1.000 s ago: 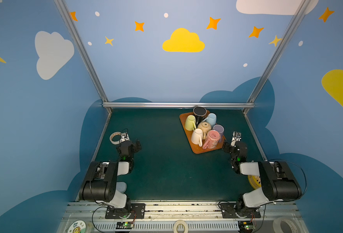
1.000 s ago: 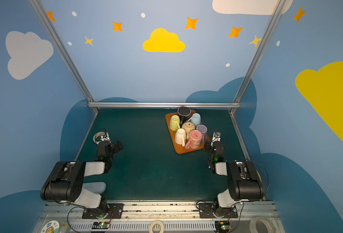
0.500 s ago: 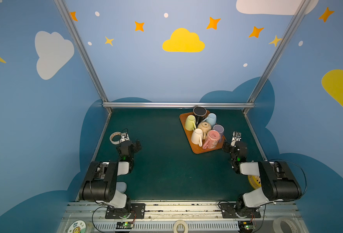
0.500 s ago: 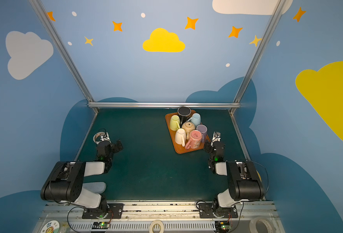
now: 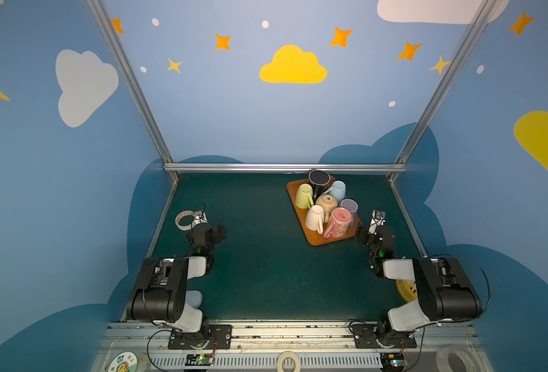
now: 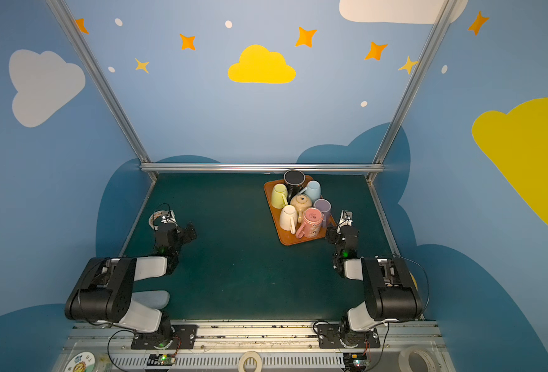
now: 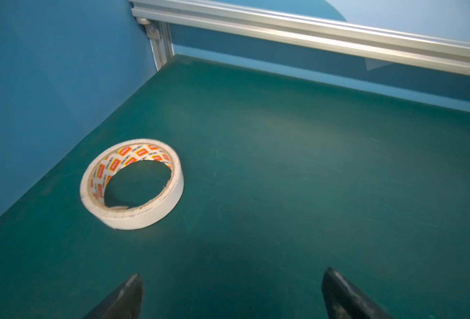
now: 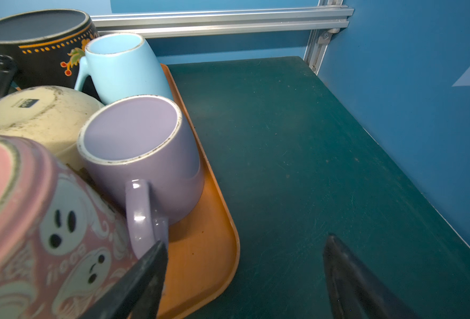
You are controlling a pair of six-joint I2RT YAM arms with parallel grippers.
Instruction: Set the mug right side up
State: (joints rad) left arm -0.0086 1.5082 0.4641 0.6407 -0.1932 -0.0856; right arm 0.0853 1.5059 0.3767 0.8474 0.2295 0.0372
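Several mugs stand bottom up, packed together on an orange tray (image 5: 317,240) at the back right of the green mat: black (image 5: 318,178), yellow-green (image 5: 303,195), light blue (image 5: 338,189), beige (image 5: 327,203), purple (image 5: 349,207), white (image 5: 314,218) and pink (image 5: 340,221). My right gripper (image 5: 370,232) hovers open at the tray's near right corner. In the right wrist view one of its fingers (image 8: 142,279) sits beside the purple mug's (image 8: 151,154) handle and the pink mug (image 8: 43,226). My left gripper (image 5: 213,230) is open and empty over bare mat at the left.
A roll of white tape (image 7: 131,183) lies near the left wall, just beyond the left gripper. More tape rolls (image 5: 288,360) rest on the front rail. Aluminium frame bars (image 5: 282,167) and blue walls close the mat at the back and sides.
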